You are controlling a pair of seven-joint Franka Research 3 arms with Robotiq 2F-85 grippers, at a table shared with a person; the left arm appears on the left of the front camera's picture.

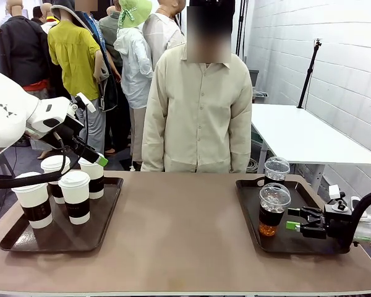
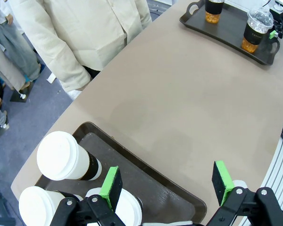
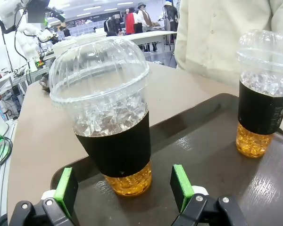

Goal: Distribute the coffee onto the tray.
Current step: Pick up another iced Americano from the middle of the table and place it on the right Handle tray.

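While both my hands stand apart, six cups sit on two trays.
Four white paper cups (image 1: 75, 195) stand on the left tray (image 1: 15, 238) under my left hand (image 2: 167, 182); two clear iced cups (image 1: 272, 208) stand on the right tray (image 1: 246, 204), the nearer just before my right hand (image 3: 125, 188), untouched, on the brown surface (image 1: 179, 241).

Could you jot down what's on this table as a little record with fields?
Left tray: four lidded white paper cups
Right tray: two dome-lidded iced drinks
Left gripper: open, above the paper cups
Right gripper: open, beside the nearer iced drink
Person: standing at the far side
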